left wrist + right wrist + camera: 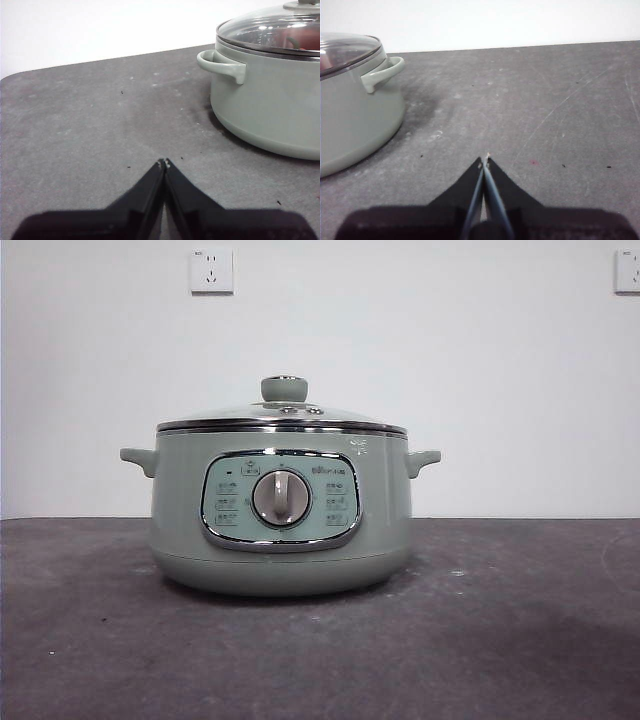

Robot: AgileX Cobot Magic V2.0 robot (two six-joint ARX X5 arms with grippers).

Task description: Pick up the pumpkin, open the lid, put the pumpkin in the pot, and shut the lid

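While both arms wait low beside it, the large pale sage-green cooker pot stands in the middle of the dark grey speckled worktop, with its chrome-framed control panel and round silver dial facing the front camera. The round glass lid with a shiny chrome rim sits closed on the pot, and its pale green knob with a silver top points straight up. Through the glass, in the left wrist view, an orange-red shape with a dark green curved stem shows inside the pot; this is the small orange toy pumpkin, only partly visible.

The left tool is clenched, its two black jaws meeting at the tips, and it holds nothing. It hangs just over the worktop, apart from the pot, on the side of one small handle. The right tool is clenched in the same way, also with nothing between the jaws, and it is near the worktop on the other side of the pot, apart from the other handle.

On the white wall behind, two white power sockets are fixed high up.
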